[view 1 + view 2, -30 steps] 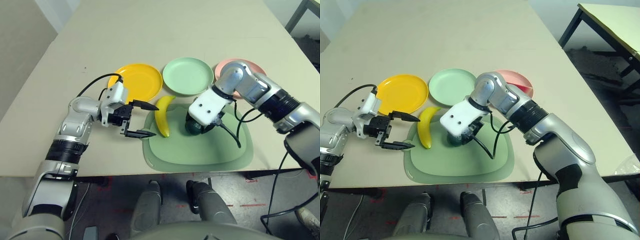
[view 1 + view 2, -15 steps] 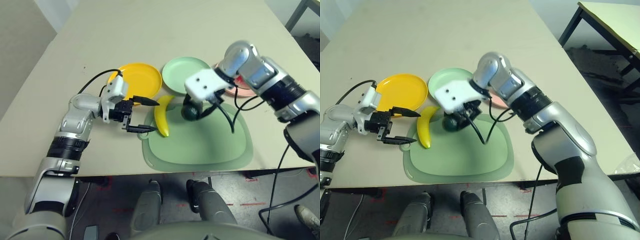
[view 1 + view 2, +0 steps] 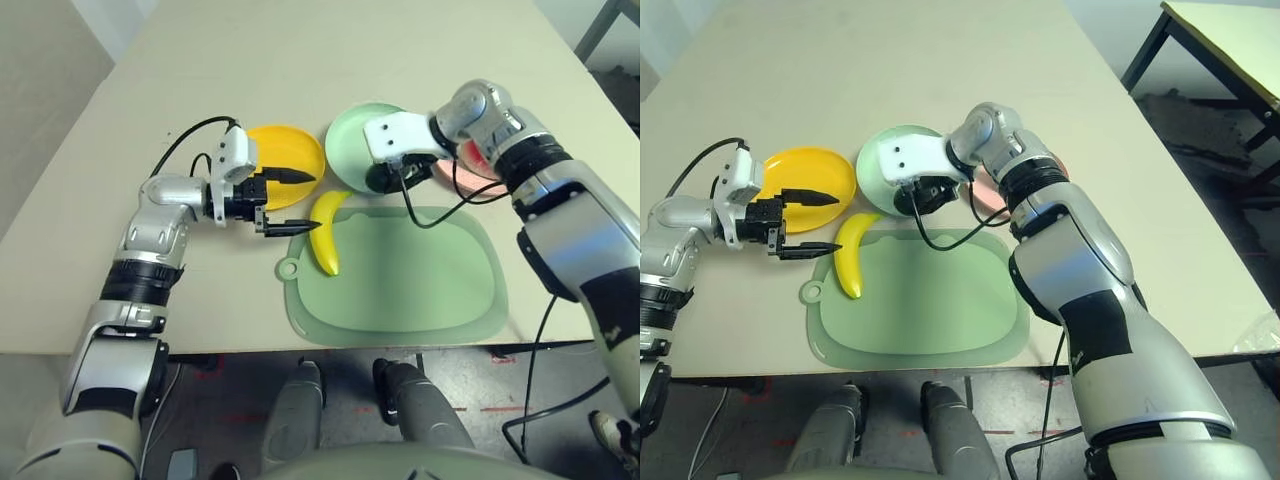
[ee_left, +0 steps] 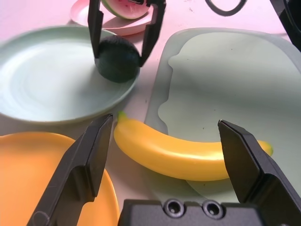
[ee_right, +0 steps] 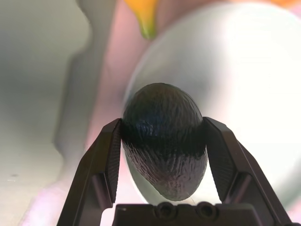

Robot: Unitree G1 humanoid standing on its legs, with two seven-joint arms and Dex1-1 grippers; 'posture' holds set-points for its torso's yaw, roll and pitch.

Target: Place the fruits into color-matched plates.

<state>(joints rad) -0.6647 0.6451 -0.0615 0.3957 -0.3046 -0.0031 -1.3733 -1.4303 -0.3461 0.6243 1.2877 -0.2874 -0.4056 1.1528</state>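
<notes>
Now: avocado pinched over the green plate's near edge

Right gripper (image 5: 162,150) has its fingers (image 5: 106,165) clamped on either side of the dark green avocado (image 5: 164,139), which fills the gap between them. From the head views the avocado (image 3: 383,178) sits at the near rim of the mint green plate (image 3: 350,140); can't tell if it touches the plate.

Left gripper (image 3: 290,199) has its fingers spread wide, holding nothing. It sits at the near right edge of the yellow plate (image 3: 285,150), pointing right at the banana (image 3: 325,230). In the left wrist view the banana (image 4: 188,155) lies across the gap, beyond the fingertips, not touched.

Banana rests with its near part on the left edge of the green mat (image 3: 400,270), its far tip off it on the desk (image 3: 200,60).

Watermelon wedge (image 4: 124,8) lies in the pink plate (image 4: 84,12), just right of the green plate.
</notes>
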